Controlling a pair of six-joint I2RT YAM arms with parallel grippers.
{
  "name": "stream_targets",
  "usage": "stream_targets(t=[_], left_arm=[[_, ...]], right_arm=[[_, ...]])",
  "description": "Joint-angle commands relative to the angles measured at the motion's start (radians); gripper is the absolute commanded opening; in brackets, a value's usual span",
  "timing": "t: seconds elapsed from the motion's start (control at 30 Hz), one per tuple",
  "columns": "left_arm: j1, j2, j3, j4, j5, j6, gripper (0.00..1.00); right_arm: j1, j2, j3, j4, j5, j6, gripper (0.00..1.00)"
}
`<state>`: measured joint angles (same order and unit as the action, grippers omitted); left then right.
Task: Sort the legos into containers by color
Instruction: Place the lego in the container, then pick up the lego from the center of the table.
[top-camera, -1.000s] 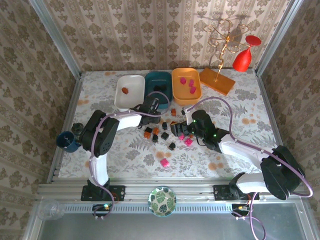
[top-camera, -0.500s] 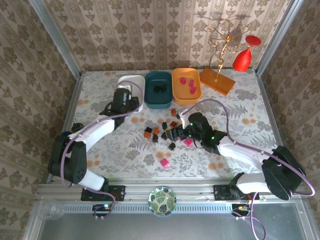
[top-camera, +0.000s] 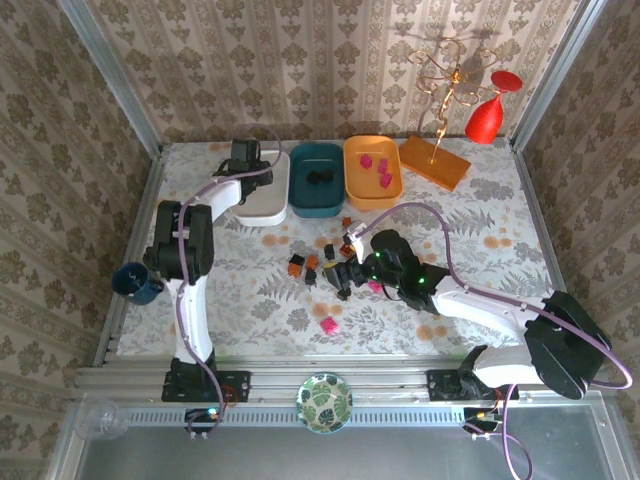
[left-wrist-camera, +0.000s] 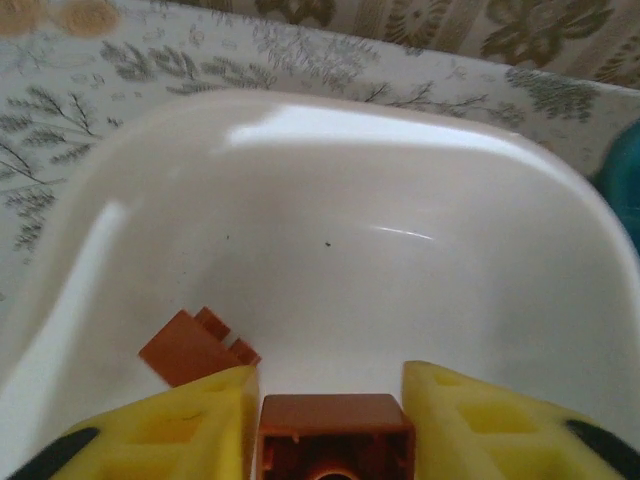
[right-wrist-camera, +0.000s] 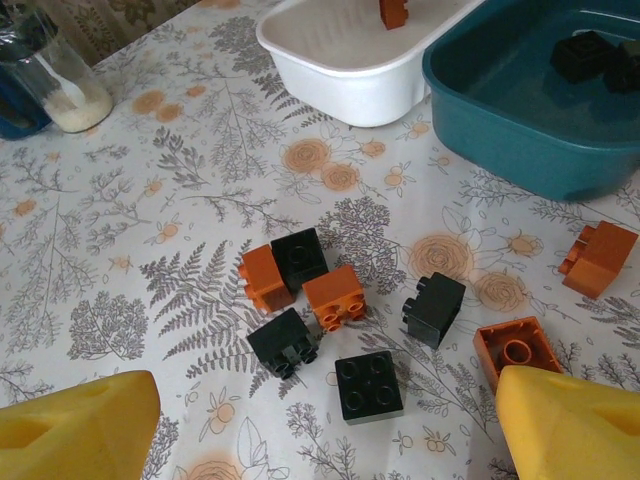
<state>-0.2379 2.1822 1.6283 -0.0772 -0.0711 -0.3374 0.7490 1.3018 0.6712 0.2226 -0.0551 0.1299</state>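
A brown-orange brick (left-wrist-camera: 335, 430) is gripped in the left end effector (left-wrist-camera: 328, 376) over the white tub (left-wrist-camera: 330, 200), its width spanning the fingers. A second brick (left-wrist-camera: 195, 346) lies inside, tipped, studs sideways. Black bricks (top-camera: 318, 176) are seen in the teal tub (top-camera: 318, 198), pink bricks (top-camera: 383, 172) in the orange tub (top-camera: 362, 190). The right end effector (right-wrist-camera: 318, 388) is spread wide above loose bricks (right-wrist-camera: 335, 297) on the table (right-wrist-camera: 150, 200).

Bright, soft, even light. Glare streaks across the white tub (left-wrist-camera: 330, 230) at upper centre; my yellow fingers (left-wrist-camera: 190, 420) blur along the bottom edge.
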Motion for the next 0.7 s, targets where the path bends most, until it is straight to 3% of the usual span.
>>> stream_targets(t=[0.0, 0.13, 0.23, 0.47, 0.67], left_arm=[[0.015, 0.015, 0.096, -0.096, 0.039, 0.023, 0.53], [0.012, -0.082, 0.027, -0.065, 0.085, 0.017, 0.68], [0.011, -0.217, -0.09, -0.04, 0.15, 0.003, 0.74], [-0.024, -0.643, -0.577, 0.115, 0.392, -0.078, 0.77], [-0.104, -0.971, -0.858, 0.062, 0.395, -0.071, 0.79]], right_arm=[[0.009, 0.009, 0.0, 0.025, 0.064, -0.014, 0.89], [0.006, 0.058, 0.042, -0.035, 0.156, 0.008, 0.89], [0.004, 0.082, 0.065, -0.064, 0.189, 0.029, 0.89], [-0.036, 0.185, 0.166, -0.188, 0.189, 0.123, 0.88], [-0.078, 0.331, 0.308, -0.324, 0.211, 0.208, 0.83]])
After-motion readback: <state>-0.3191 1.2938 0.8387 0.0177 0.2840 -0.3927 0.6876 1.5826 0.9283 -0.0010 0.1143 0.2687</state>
